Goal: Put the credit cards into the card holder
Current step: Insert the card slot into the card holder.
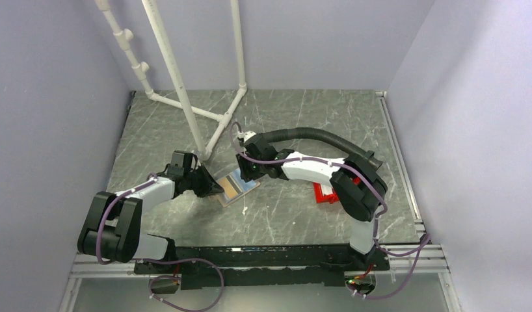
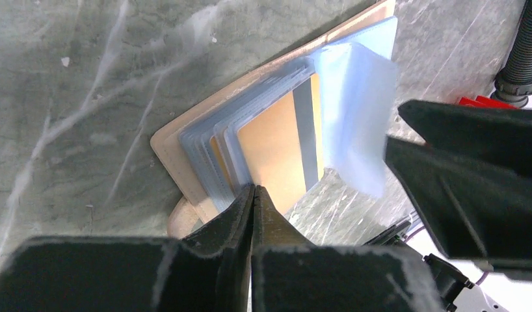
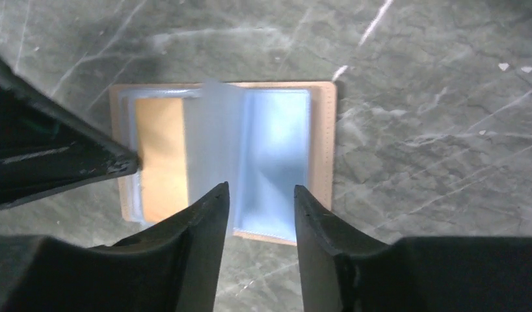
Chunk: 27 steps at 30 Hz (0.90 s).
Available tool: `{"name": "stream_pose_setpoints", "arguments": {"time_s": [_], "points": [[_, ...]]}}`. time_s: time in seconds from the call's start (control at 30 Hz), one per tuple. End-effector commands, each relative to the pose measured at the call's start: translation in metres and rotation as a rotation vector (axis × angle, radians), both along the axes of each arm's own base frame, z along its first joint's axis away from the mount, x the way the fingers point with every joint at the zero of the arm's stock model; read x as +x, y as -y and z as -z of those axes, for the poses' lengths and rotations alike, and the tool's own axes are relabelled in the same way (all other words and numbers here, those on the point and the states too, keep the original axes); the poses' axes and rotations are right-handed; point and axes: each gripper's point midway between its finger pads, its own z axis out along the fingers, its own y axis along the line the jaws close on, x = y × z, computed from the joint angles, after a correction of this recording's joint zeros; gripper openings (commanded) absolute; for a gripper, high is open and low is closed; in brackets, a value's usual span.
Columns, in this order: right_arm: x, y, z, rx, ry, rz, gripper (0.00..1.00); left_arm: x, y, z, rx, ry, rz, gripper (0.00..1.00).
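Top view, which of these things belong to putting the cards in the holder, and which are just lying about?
Part of the job:
card holder, lying open
tan-orange card among its clear sleeves
left gripper, shut at the holder's edge
right gripper, open above the sleeves

Just lying about:
red bin, partly behind the right arm
white pipe frame at the back

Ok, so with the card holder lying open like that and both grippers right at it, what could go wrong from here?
1. The left gripper, shut, only meets the card holder at its edge, so a push from the open right gripper might slide or turn the holder on the table.
2. One clear sleeve stands up loose over the middle; it could flop onto the tan-orange card or get creased by the right gripper.
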Motion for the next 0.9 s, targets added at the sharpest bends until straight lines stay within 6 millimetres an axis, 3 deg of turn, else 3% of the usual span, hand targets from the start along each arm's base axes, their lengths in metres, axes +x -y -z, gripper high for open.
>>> {"name": "stream_pose_setpoints", "arguments": {"time_s": [0.0,0.1,0.23,0.4,0.5,0.6,0.7,0.87], "points": [[-0.007,-0.006,-0.034,-0.086,0.156,-0.076,0.49,-0.022,-0.018,0.033,0.109,-0.091,-0.01,0.08],[-0.017,-0.021,-0.035,-0.066,0.181,-0.138,0.62,-0.019,-0.018,0.029,0.107,-0.077,-0.012,0.08],[-0.005,-0.024,-0.022,-0.138,0.19,-0.116,0.71,-0.018,-0.021,0.025,0.127,-0.069,-0.01,0.08],[0.017,0.005,-0.002,-0.309,0.218,0.044,0.71,-0.019,-0.024,0.021,0.144,-0.059,-0.009,0.08],[0.007,0.013,-0.008,-0.268,0.232,0.03,0.7,-0.017,-0.021,0.016,0.132,-0.042,0.012,0.08],[-0.017,-0.008,-0.027,-0.139,0.258,-0.107,0.8,-0.016,-0.021,0.017,0.133,-0.048,0.015,0.08],[-0.032,-0.025,-0.031,-0.05,0.232,-0.174,0.84,-0.017,-0.022,0.021,0.142,-0.058,0.014,0.07],[-0.034,-0.045,-0.034,-0.053,0.251,-0.198,0.86,-0.019,-0.022,0.024,0.14,-0.069,0.017,0.07]]}}
